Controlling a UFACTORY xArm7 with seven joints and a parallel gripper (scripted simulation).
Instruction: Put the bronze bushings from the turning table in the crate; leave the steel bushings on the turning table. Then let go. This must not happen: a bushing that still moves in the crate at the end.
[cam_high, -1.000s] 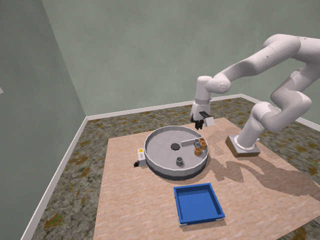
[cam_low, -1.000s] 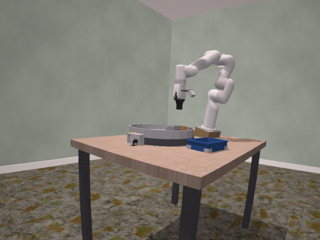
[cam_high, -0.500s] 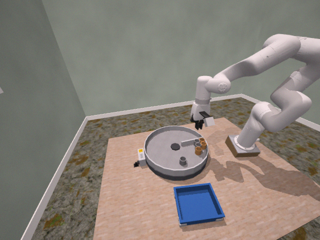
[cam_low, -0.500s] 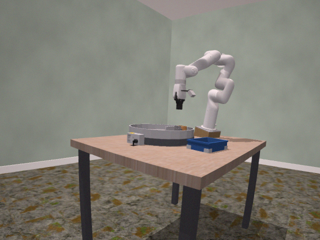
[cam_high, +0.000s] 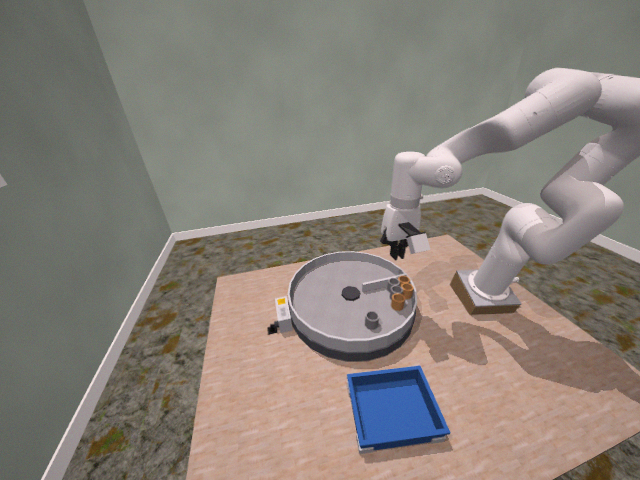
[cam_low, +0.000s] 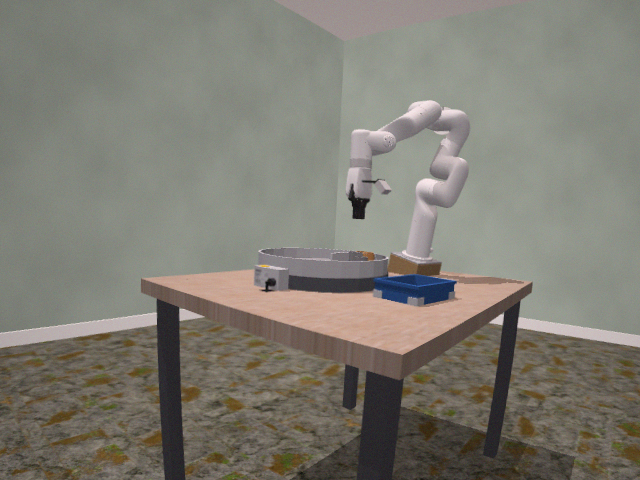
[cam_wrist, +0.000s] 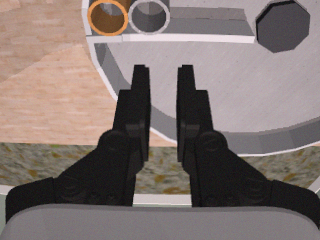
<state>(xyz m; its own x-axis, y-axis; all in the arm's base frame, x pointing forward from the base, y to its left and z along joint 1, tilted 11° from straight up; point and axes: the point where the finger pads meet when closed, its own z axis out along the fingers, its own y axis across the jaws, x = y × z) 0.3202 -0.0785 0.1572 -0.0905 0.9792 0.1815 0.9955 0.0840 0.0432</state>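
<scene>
Hanging high over the turning table's (cam_high: 330, 338) far rim with fingers nearly shut on nothing, the gripper (cam_high: 397, 251) risks nudging a steel bushing (cam_wrist: 150, 15) touching the bronze bushings (cam_high: 401, 292) huddled beside the divider (cam_wrist: 200, 28).

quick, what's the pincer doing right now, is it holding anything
Pincer: nearly closed with a narrow gap, holding nothing, hovering above the turning table's rim.
</scene>
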